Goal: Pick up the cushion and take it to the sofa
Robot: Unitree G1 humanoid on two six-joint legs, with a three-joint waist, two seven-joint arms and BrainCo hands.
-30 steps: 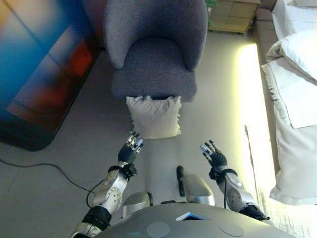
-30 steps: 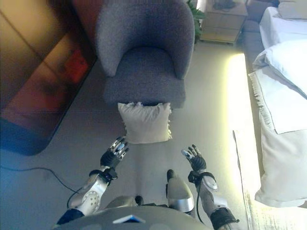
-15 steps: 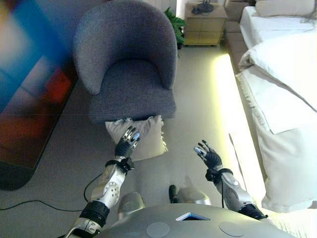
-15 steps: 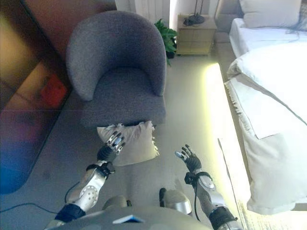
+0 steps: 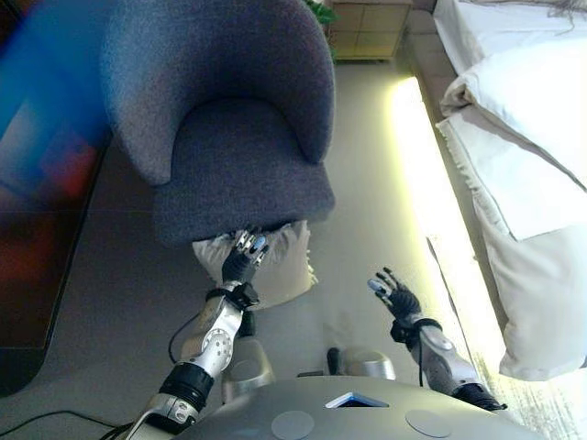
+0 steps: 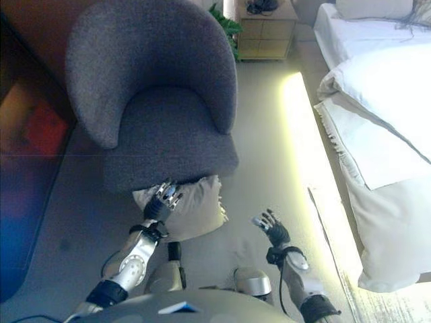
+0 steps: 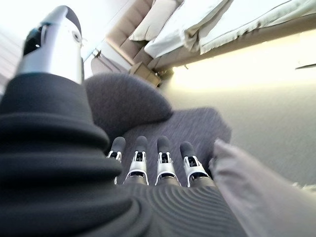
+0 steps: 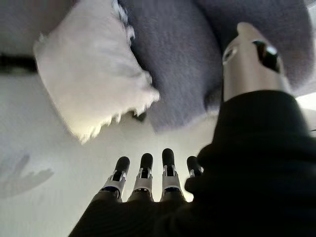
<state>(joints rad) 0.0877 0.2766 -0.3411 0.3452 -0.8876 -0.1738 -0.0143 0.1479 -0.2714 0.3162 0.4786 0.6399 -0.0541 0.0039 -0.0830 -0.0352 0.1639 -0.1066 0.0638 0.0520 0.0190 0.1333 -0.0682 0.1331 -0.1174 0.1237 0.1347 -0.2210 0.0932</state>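
Observation:
A cream fringed cushion (image 5: 282, 264) leans on the floor against the front of a grey armchair (image 5: 240, 174); it also shows in the right wrist view (image 8: 89, 94). My left hand (image 5: 242, 260) is open with straight fingers, over the cushion's upper left part at the chair's front edge; whether it touches is unclear. In its wrist view the fingers (image 7: 163, 165) point at the chair seat with the cushion (image 7: 256, 192) beside them. My right hand (image 5: 393, 291) is open and empty above the floor, to the right of the cushion.
A bed with white bedding (image 5: 523, 137) runs along the right side, with a lit strip (image 5: 424, 174) at its base. A wooden nightstand (image 6: 264, 32) and a plant (image 6: 222, 19) stand behind the chair. A dark cabinet (image 5: 37, 183) lies to the left.
The camera has moved closer to the chair. My left hand has reached further forward over the cushion to the chair's front edge. My right hand has stayed open beside it.

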